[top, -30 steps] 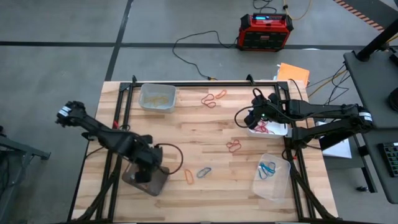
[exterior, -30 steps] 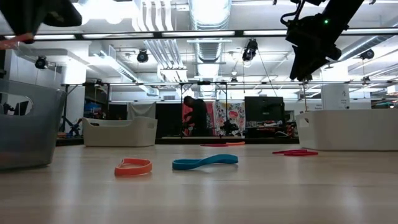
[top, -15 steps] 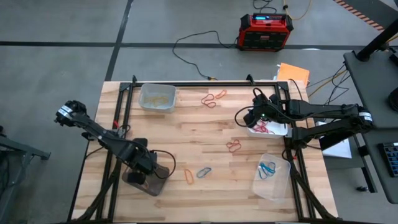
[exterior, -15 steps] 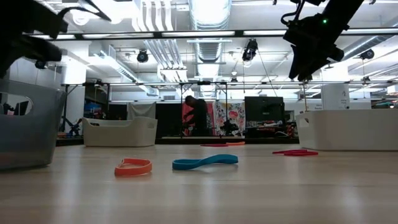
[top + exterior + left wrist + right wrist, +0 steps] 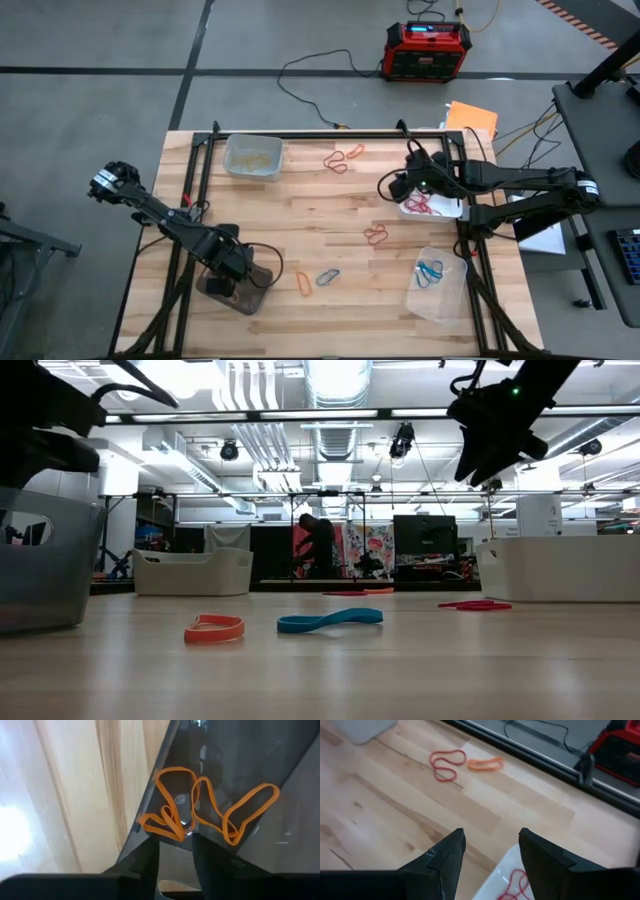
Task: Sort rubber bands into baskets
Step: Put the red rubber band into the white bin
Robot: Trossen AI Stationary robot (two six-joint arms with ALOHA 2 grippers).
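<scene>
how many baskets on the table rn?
4: clear basket far-left, white basket at right edge, clear basket near-right, grey-brown basket near-left under the left gripper.

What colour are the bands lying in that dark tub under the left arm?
Orange. The bands in the grey-brown tub show best in the left wrist view.

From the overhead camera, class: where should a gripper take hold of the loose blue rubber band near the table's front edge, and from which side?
Grip the blue rubber band across its middle, coming straight down from above. It lies flat as a narrow, slightly twisted loop, clear of the orange rubber band beside it, so fingers can probably straddle both strands.
</scene>
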